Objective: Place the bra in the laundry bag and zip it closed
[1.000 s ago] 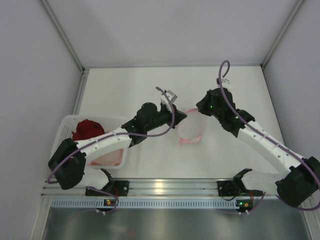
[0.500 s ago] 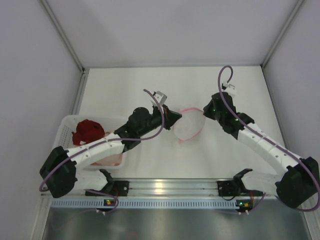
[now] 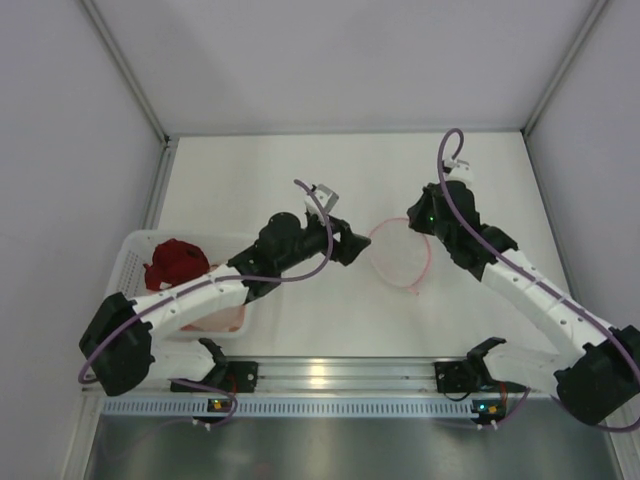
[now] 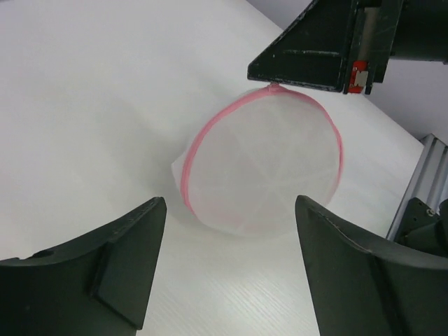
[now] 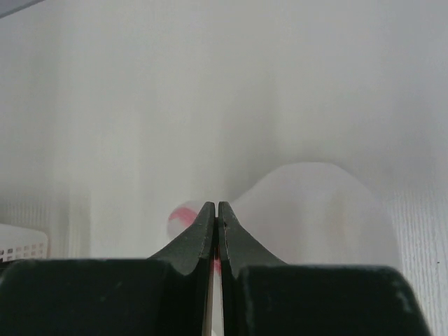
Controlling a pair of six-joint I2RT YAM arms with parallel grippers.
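Note:
The laundry bag (image 3: 398,255), a round white mesh pouch with a pink zip rim, hangs from my right gripper between the arms. My right gripper (image 3: 414,228) is shut on the pink rim at the bag's top edge; the right wrist view shows pink pinched between its fingertips (image 5: 218,211). My left gripper (image 3: 358,243) is open just left of the bag, touching nothing; in its wrist view the bag (image 4: 262,164) lies beyond the spread fingers (image 4: 129,252). A pale pink bra (image 3: 222,318) lies in the basket, mostly hidden under my left arm.
A white perforated basket (image 3: 135,245) stands at the left near edge, holding a dark red bra (image 3: 175,260). Grey walls close the table on the left, back and right. An aluminium rail (image 3: 330,375) runs along the near edge.
My left gripper has opened, let go of the laundry bag and pulled back slightly left. The bag, still pinched by the right gripper, has shifted right and hangs lower.

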